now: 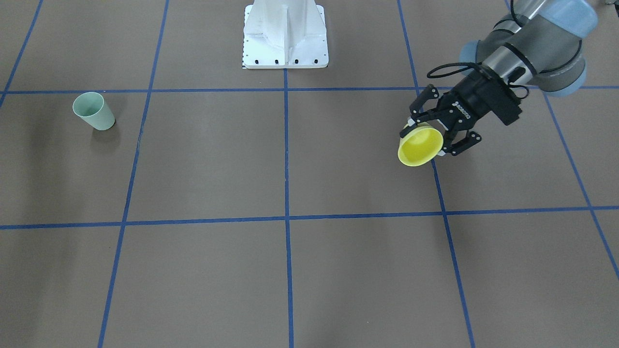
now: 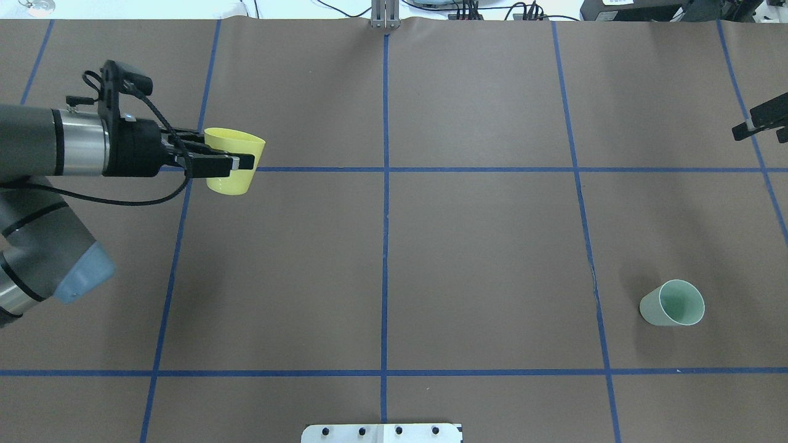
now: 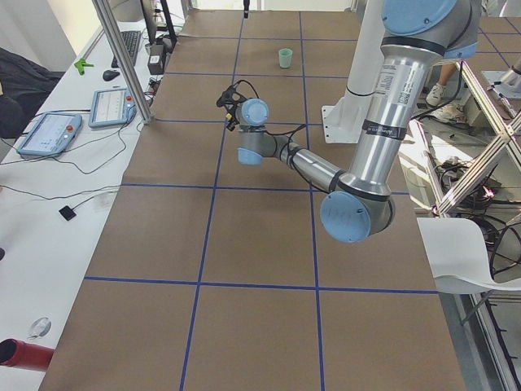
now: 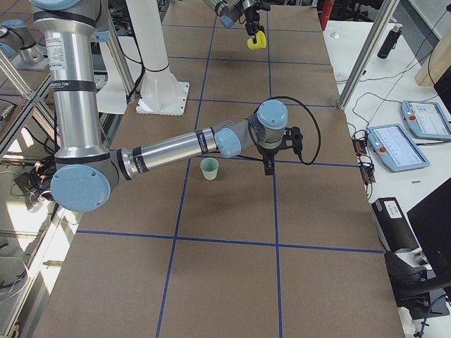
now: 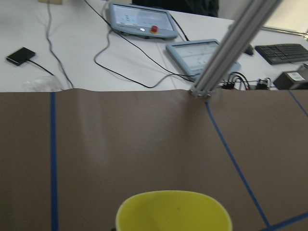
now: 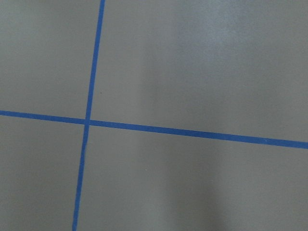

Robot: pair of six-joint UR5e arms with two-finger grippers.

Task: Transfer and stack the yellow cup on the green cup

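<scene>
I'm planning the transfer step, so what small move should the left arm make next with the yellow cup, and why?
Probably carry it toward the middle of the table. The left gripper is shut on the yellow cup, apparently held off the surface far on the robot's left, while the green cup stands upright far on the right.

Smooth plastic yellow cup (image 1: 420,145), smooth plastic green cup (image 1: 94,112); matt brown table (image 1: 217,164)
</scene>
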